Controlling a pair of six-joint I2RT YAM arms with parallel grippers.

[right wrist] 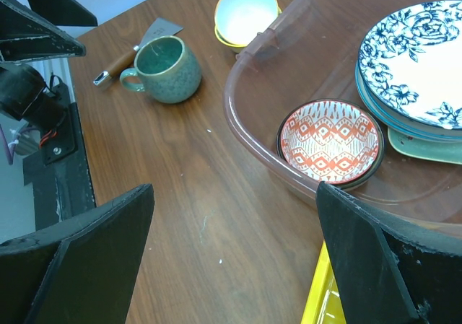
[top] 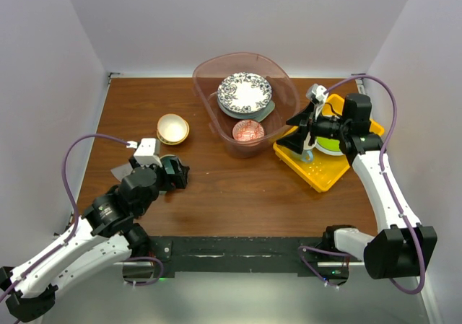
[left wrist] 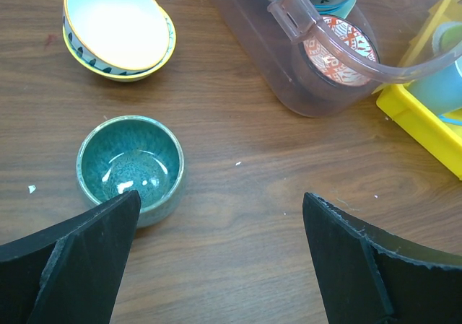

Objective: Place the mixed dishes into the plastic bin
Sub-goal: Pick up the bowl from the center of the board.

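– Now, how's the left gripper?
– I log it spread wide, holding nothing. Teal mug stands just ahead of its left finger, outside the gap.

White arms, black joints, looping purple cables, black wedge-shaped fingers

A dark brown wood-grain table stands enclosed by plain pale lavender-grey panels: back wall, left wall and right wall. A black strip runs along its near edge. The light is soft and even.
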